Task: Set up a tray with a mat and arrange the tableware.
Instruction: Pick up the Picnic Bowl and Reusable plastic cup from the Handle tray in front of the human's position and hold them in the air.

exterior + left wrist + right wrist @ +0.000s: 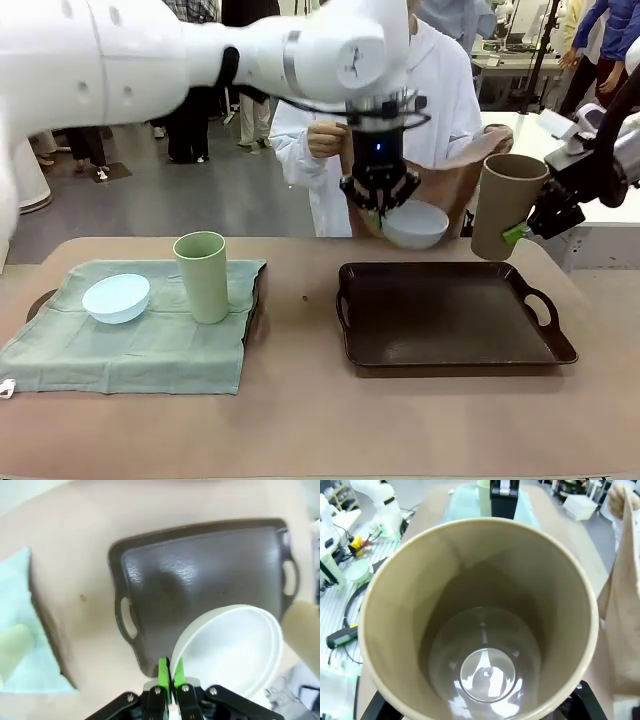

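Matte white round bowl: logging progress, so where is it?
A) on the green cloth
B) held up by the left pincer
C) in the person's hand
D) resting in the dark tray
B: the left pincer grips the white bowl by its rim, above the dark brown rectangular tray.

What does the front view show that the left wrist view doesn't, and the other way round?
Front view adds: the pale blue bowl on the green mat, the right hand holding the tan cup in the air, and a person holding up a brown cloth.
Left wrist view adds: the white bowl's empty inside and the left hand's green pads pinching its rim.
Both share: the left hand holding the white bowl aloft, the bare dark brown tray, the green mat and the pale green cup.
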